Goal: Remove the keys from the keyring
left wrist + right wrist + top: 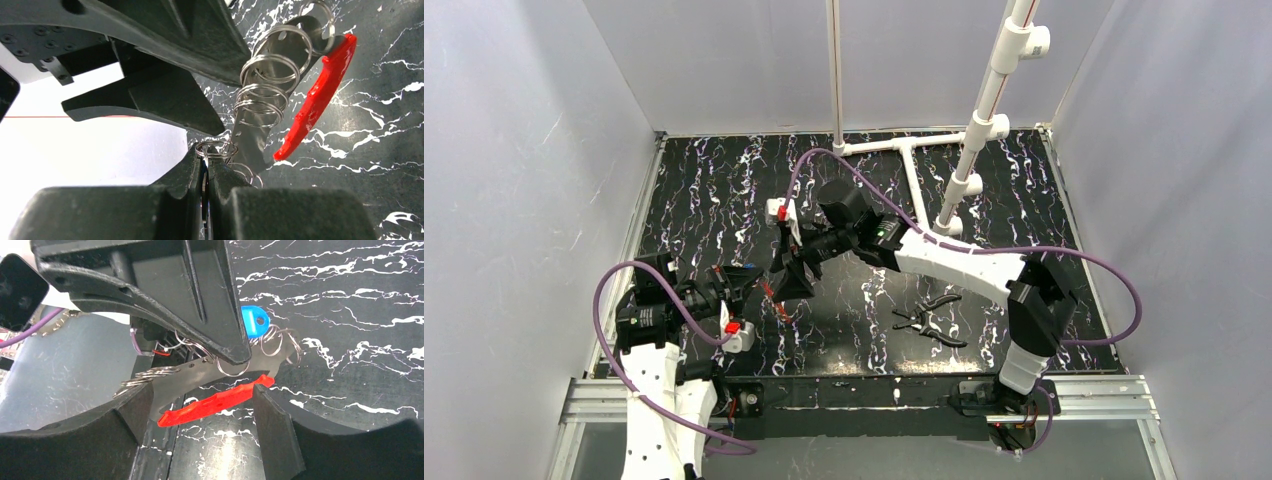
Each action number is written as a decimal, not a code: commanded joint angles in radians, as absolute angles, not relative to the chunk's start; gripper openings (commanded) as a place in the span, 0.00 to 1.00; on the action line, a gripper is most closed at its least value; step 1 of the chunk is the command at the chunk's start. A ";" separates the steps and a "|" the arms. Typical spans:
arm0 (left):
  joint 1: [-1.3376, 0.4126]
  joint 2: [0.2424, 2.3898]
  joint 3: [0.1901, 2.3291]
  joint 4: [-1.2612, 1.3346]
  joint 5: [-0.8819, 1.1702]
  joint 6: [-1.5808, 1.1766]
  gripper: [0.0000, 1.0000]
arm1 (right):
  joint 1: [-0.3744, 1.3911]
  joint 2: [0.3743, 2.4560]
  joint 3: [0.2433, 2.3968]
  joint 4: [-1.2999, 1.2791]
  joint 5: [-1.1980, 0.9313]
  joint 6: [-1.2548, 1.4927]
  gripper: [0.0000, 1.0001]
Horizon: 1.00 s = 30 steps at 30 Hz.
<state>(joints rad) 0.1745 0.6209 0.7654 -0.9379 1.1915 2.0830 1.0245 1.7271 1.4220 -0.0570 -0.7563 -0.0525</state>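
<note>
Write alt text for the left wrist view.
The left end effector, shut at the bottom of the frame, pinches a small silver ring. Above it, more silver rings stack along a flat grey metal strip beside a red keyring, over a black marbled table.

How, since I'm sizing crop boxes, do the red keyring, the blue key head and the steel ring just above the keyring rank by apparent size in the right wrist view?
1. red keyring: clearly largest.
2 and 3. blue key head and steel ring: about alike; the ring is partly hidden, so I won't rank them.
</note>
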 commanded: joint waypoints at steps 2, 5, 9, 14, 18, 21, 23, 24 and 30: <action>0.172 0.632 0.798 -0.943 1.149 2.652 0.00 | 1.007 1.724 1.412 0.117 -0.793 0.103 0.88; 0.173 0.641 0.809 -0.959 1.132 2.641 0.00 | 0.993 1.720 1.415 0.131 -0.792 0.149 0.98; 0.173 0.652 0.826 -0.966 1.132 2.613 0.00 | 0.971 1.718 1.422 0.142 -0.732 0.188 0.98; 0.173 0.658 0.861 -0.958 1.183 2.532 0.00 | 0.968 1.745 1.393 0.206 -0.693 0.233 0.98; 0.173 0.636 0.845 -0.847 1.238 2.415 0.00 | 0.923 1.757 1.306 0.424 -0.780 0.423 0.98; 0.173 0.617 0.828 -0.758 1.255 2.323 0.00 | 0.885 1.743 1.222 0.614 -0.801 0.597 0.98; 0.172 0.611 0.819 -0.704 1.262 2.275 0.00 | 0.875 1.729 1.175 0.680 -0.788 0.669 0.98; 0.173 0.606 0.810 -0.667 1.266 2.241 0.00 | 0.874 1.726 1.154 0.702 -0.778 0.700 0.98; 0.172 0.595 0.785 -0.570 1.289 2.194 0.00 | 0.880 1.763 1.053 0.879 -0.706 0.954 0.96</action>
<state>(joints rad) 0.1745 0.5987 0.7921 -0.6529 1.2167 2.0838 0.8661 1.7432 1.0828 0.6544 -0.7444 0.7296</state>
